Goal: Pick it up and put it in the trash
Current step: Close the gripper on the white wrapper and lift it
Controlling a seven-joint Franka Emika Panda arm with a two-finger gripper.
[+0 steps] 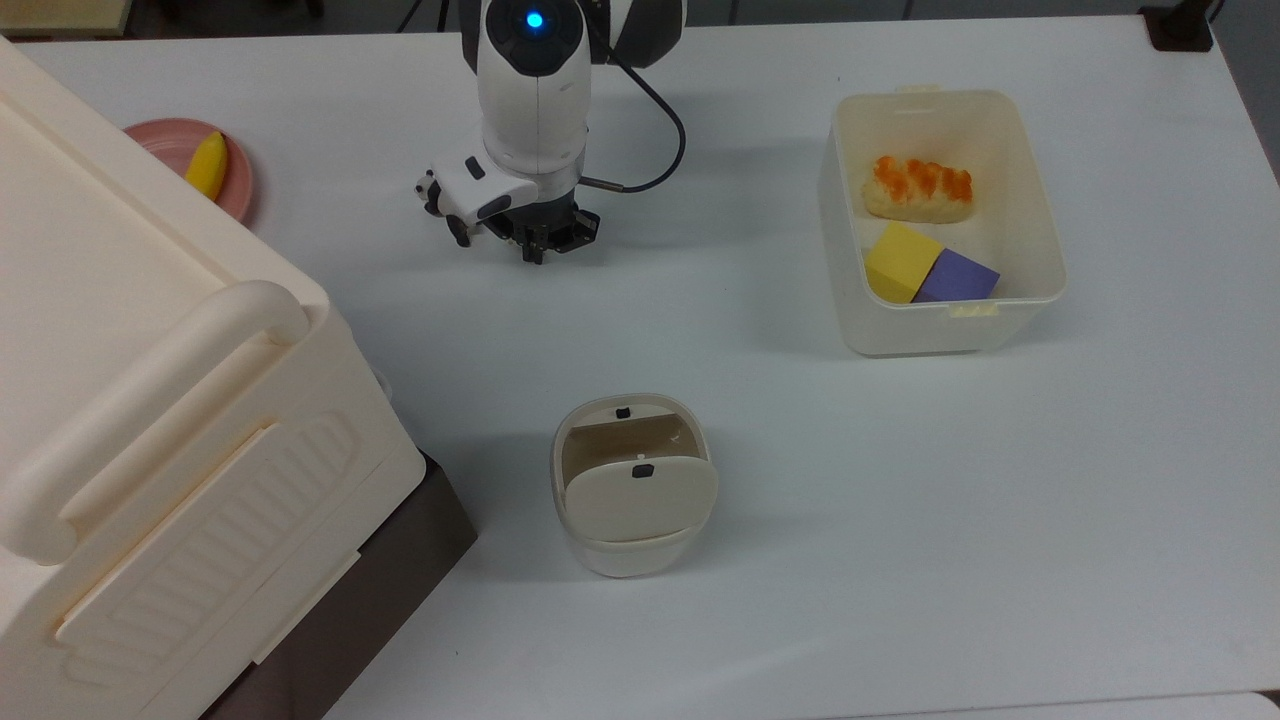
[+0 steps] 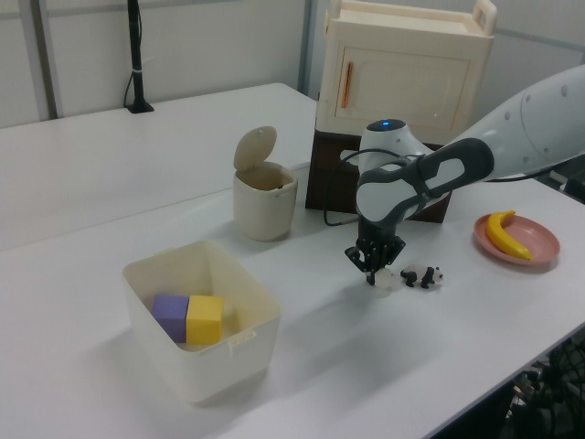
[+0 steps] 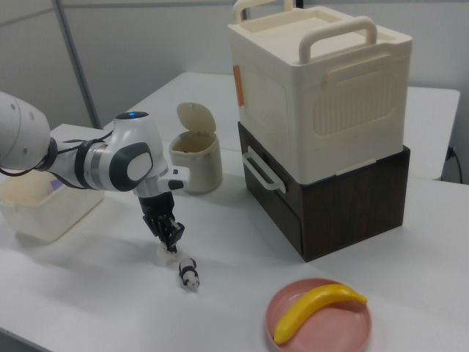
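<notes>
Here, the labelled parts of the scene:

Tabletop (image 1: 900,500): a plain white surface, with a second white table behind it in the left view and pale wall panels beyond.

Room: a black post stands at the far end of the rear table in the left view.

Paper wad (image 2: 385,279): lumpy and roundish, with no clear long axis or pointing direction. It sits on the tabletop directly under the end effector; a sliver shows at (image 3: 165,255) in the right view.

End effector (image 1: 541,238): lowered to the tabletop with its fingers drawn nearly shut against the edge of the paper wad. The wad sits beside the fingertips and shows just to their right in the left view.

Panda figurine (image 2: 422,274): lying on the tabletop just beside the wad, on the left view's right, apart from the fingers.

Trash bin (image 1: 630,485): beige with rounded corners, its flap lid tilted open. It stands well apart from the end effector, toward the top view's lower edge.

Tub (image 1: 1030,200): translucent white, holding a yellow block (image 1: 900,260), a purple block (image 1: 955,278) and an orange-topped bread piece (image 1: 918,187).

Cream box (image 3: 322,88): has a handle and rests on a dark brown base (image 3: 352,198).

Pink plate (image 3: 293,312): carries a banana (image 3: 315,308).
</notes>
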